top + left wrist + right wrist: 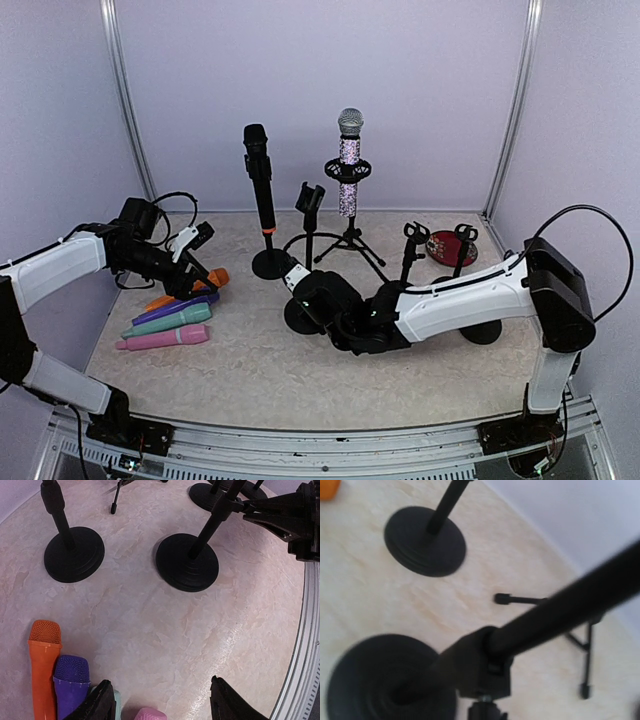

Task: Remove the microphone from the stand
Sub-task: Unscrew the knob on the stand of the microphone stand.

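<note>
A black microphone (258,160) stands upright in a round-based stand (270,263). A glittery silver microphone (349,150) sits in a tripod stand (350,240). Between them is a stand with an empty clip (310,197) and a round base (298,318). My right gripper (303,285) is shut on this stand's pole (560,605) well above the base (370,680). It shows in the left wrist view too, the right gripper (295,520) against the pole (215,522). My left gripper (162,700) is open, low over the lying microphones, holding nothing.
Orange (44,665), purple (71,680), teal (170,318) and pink (160,338) microphones lie side by side at the left. Two short clip stands (412,240) and a red dish (450,247) are at the back right. Another round base (482,330) lies under my right arm.
</note>
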Motion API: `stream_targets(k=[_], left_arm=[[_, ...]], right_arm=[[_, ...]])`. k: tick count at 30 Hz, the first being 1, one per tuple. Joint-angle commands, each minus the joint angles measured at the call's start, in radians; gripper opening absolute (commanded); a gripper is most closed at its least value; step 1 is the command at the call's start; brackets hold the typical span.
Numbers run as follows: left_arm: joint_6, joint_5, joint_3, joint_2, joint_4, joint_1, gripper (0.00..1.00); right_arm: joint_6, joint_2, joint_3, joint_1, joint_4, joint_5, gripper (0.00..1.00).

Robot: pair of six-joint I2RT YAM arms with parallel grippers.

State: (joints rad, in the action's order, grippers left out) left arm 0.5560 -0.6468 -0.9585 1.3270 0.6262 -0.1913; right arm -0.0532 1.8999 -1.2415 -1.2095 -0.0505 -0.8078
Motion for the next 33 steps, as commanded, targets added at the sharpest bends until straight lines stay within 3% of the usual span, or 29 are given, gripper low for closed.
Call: stream_targets(k=[1, 5, 12, 18, 21, 25, 33], left_arm=[[0.016, -0.01, -0.027, 0.006, 0.025, -0.004, 0.63], [0.019, -0.009, -0.029, 0.003, 0.032, -0.004, 0.63], [0.024, -0.008, -0.029, 0.0, 0.041, -0.004, 0.63], [0.026, -0.01, -0.034, 0.003, 0.044, -0.006, 0.63], [0.025, -0.011, -0.036, 0.005, 0.046, -0.005, 0.63], [0.025, -0.009, -0.037, 0.003, 0.047, -0.005, 0.63], [0.03, -0.011, -0.036, 0.007, 0.048, -0.005, 0.63]], right_arm=[[-0.272, 0.087, -0.02, -0.043, 0.051, -0.143, 0.0], [-0.434, 0.136, -0.043, -0.063, 0.009, -0.2, 0.0], [-0.517, 0.159, -0.059, -0.067, -0.006, -0.261, 0.03], [-0.506, 0.129, -0.057, -0.07, -0.027, -0.315, 0.35], [-0.384, 0.076, -0.085, -0.073, 0.024, -0.286, 0.47], [-0.04, -0.053, -0.109, -0.064, 0.184, -0.087, 0.55], [0.561, -0.365, 0.188, 0.115, -0.018, 0.552, 0.54]])
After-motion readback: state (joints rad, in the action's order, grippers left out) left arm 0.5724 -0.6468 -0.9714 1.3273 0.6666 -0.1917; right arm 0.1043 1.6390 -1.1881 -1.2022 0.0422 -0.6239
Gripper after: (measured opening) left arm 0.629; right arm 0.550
